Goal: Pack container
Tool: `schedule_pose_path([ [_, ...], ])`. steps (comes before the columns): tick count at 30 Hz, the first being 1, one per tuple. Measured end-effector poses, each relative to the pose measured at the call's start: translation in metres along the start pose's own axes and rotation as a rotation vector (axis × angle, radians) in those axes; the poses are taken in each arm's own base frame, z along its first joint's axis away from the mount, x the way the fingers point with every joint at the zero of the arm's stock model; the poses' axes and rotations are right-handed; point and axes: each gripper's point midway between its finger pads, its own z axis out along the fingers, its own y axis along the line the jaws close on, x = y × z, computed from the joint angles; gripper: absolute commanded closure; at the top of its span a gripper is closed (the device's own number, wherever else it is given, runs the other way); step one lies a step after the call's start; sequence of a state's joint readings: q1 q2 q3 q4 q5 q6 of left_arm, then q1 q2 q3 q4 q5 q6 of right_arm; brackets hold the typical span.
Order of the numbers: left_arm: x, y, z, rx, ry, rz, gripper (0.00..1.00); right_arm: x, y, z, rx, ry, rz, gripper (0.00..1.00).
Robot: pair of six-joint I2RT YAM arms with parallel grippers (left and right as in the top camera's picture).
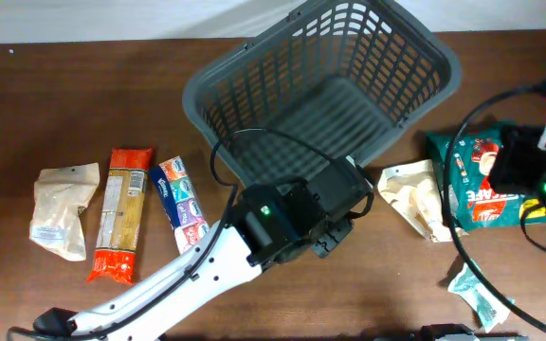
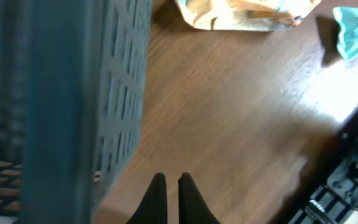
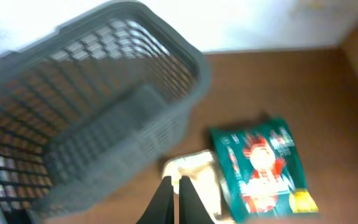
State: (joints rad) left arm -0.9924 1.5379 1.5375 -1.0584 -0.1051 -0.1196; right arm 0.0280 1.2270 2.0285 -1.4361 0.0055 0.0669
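Observation:
The container (image 1: 415, 47), a large dark grey lattice basket, stands tilted at the back centre of the table. It also shows in the right wrist view (image 3: 104, 93), and its wall fills the left of the left wrist view (image 2: 73, 93). My left gripper (image 2: 173, 182) is shut and empty, well above bare wood just outside the basket's front wall (image 1: 354, 206). My right gripper (image 3: 174, 184) is shut and empty, held high above a beige packet (image 3: 194, 171) beside a green packet (image 3: 263, 165).
Left of the basket lie a beige packet (image 1: 64, 208), an orange pasta packet (image 1: 121, 216) and a blue tissue packet (image 1: 180, 204). On the right lie the beige packet (image 1: 415, 199), the green packet (image 1: 486, 180) and a small teal packet (image 1: 479, 294). Cables cross there.

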Motion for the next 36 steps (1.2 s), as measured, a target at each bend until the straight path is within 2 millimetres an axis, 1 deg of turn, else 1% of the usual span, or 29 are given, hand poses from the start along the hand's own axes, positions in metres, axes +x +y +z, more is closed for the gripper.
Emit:
schedule_pose_path([
  [1, 0.001, 0.000, 0.000, -0.007, 0.002, 0.003, 0.98, -0.006, 0.004, 0.001, -0.025, -0.021, -0.019, 0.97],
  [2, 0.001, -0.001, 0.001, -0.013, 0.004, 0.011, 0.98, -0.017, 0.011, 0.003, -0.060, -0.060, -0.043, 0.96],
  [4, 0.002, -0.006, 0.001, -0.016, 0.007, 0.027, 0.98, -0.033, 0.017, 0.010, -0.092, -0.104, -0.067, 0.96],
  [5, 0.003, -0.011, 0.001, -0.013, 0.008, 0.039, 0.98, -0.039, 0.021, 0.016, -0.107, -0.114, -0.075, 0.96],
  [6, 0.004, -0.015, 0.001, -0.009, 0.008, 0.050, 0.98, -0.042, 0.022, 0.023, -0.116, -0.107, -0.081, 0.97],
  [7, 0.004, -0.019, 0.001, -0.004, 0.008, 0.056, 0.98, -0.043, 0.025, 0.034, -0.128, -0.087, -0.084, 0.96],
  [8, 0.005, -0.023, 0.000, -0.001, 0.008, 0.062, 0.98, -0.041, 0.026, 0.045, -0.138, -0.062, -0.087, 0.96],
  [10, 0.007, -0.029, 0.000, 0.005, 0.012, 0.065, 0.98, -0.037, 0.030, 0.075, -0.159, 0.007, -0.093, 0.96],
  [12, 0.013, -0.034, -0.001, 0.008, 0.033, 0.053, 0.98, -0.028, 0.033, 0.117, -0.175, 0.103, -0.093, 0.96],
  [13, 0.015, -0.036, -0.002, 0.009, 0.040, 0.048, 0.98, -0.022, 0.033, 0.131, -0.180, 0.142, -0.093, 0.96],
  [14, 0.019, -0.039, -0.002, 0.009, 0.053, 0.038, 0.98, -0.014, 0.035, 0.150, -0.191, 0.192, -0.097, 0.96],
  [15, 0.020, -0.039, -0.002, 0.009, 0.055, 0.037, 0.98, -0.009, 0.036, 0.161, -0.198, 0.221, -0.098, 0.96],
  [16, 0.022, -0.041, -0.003, 0.011, 0.061, 0.030, 0.98, -0.008, 0.036, 0.164, -0.201, 0.230, -0.099, 0.96],
  [18, 0.024, -0.044, -0.004, 0.011, 0.069, 0.016, 0.98, 0.000, 0.037, 0.178, -0.210, 0.270, -0.099, 0.96],
  [21, 0.026, -0.046, -0.004, 0.009, 0.072, -0.013, 0.98, 0.007, 0.038, 0.187, -0.217, 0.307, -0.103, 0.97],
  [26, 0.025, -0.040, -0.001, -0.029, 0.070, -0.047, 0.98, 0.014, 0.039, 0.188, -0.228, 0.336, -0.123, 0.96],
  [28, 0.026, -0.038, 0.004, -0.045, 0.082, -0.049, 0.98, 0.015, 0.039, 0.187, -0.230, 0.339, -0.132, 0.96],
  [34, 0.035, -0.039, 0.034, -0.086, 0.162, -0.041, 0.98, 0.013, 0.039, 0.188, -0.231, 0.329, -0.143, 0.96],
  [36, 0.037, -0.039, 0.039, -0.092, 0.177, -0.039, 0.98, 0.013, 0.039, 0.189, -0.231, 0.329, -0.144, 0.96],
])
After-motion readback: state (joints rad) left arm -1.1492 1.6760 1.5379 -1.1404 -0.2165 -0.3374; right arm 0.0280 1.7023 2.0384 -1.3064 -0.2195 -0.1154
